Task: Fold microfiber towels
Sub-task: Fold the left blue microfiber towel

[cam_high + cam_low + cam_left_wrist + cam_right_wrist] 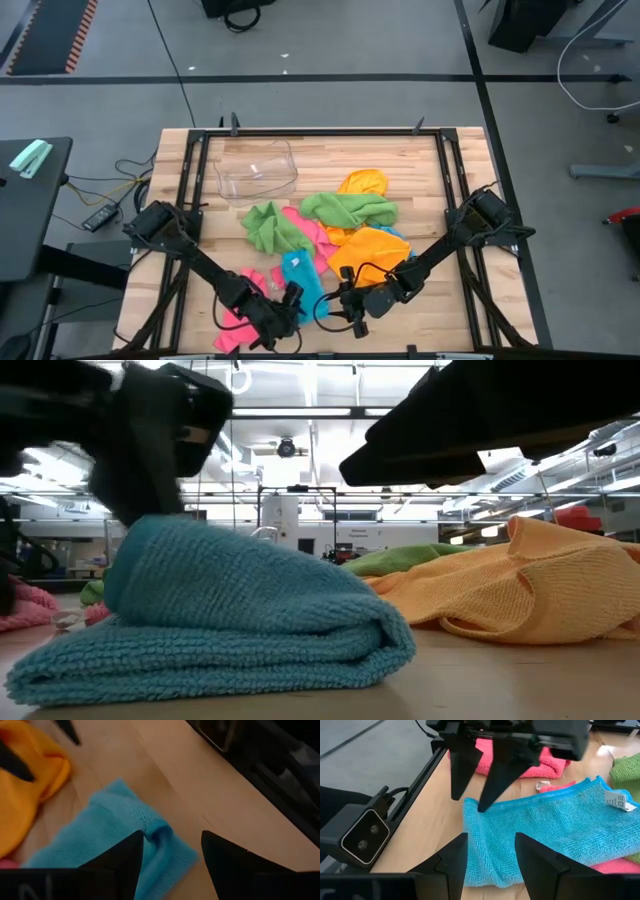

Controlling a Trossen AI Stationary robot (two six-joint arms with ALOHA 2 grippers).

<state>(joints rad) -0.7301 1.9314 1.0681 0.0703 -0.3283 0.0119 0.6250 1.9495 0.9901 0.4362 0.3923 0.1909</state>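
Two claws meet over the sky-blue towel (540, 835), a nubby looped cloth folded double with a rounded fold edge, lying near the wooden desk's (420, 170) front edge. Left claw (472, 782) stands spread, gripping nothing. Right claw (490, 851) hovers parted above it, empty.

a clear plastic tub (256, 170) sat on the far left part of the light wooden table (420, 170), apart from the cloth pile. a black metal frame (320, 132) ran along the table's edges. beyond the table lay grey floor with dark tape lines (300, 77). cables (110, 180) trailed on the floor at the left, near a dark side stand (30, 210) that carried a pale green object (30, 158).
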